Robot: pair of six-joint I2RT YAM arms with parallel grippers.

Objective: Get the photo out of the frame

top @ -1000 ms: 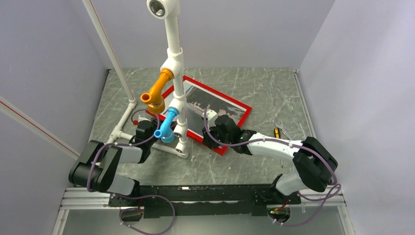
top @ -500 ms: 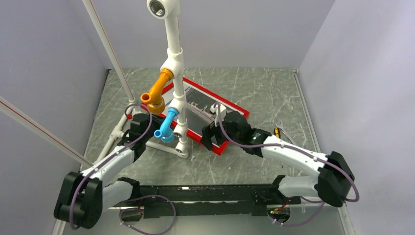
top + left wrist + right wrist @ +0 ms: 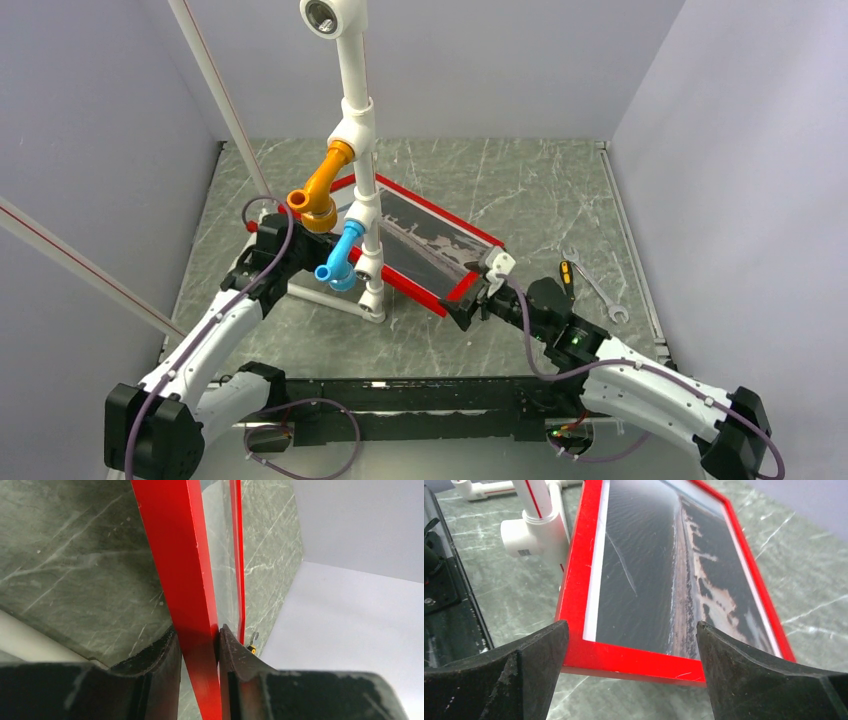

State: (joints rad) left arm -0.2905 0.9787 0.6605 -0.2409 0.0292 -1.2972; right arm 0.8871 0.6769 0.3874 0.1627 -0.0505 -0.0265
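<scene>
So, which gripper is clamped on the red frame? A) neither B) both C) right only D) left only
D: the left gripper is pinched shut on the frame edge, while the right gripper stands wide open at its near end.

The frame (image 3: pixel 629 660) is finished in smooth, glossy red; a soft sheen is shown by the photo (image 3: pixel 644 580); the table (image 3: pixel 814 580) is veined like stone.

I see a white pipe stand (image 3: pixel 357 110) rising off the green marbled counter (image 3: pixel 545 190), orange elbow (image 3: pixel 320 188) above blue elbow (image 3: pixel 343 254); a wrench (image 3: pixel 597 293) lies right.
</scene>
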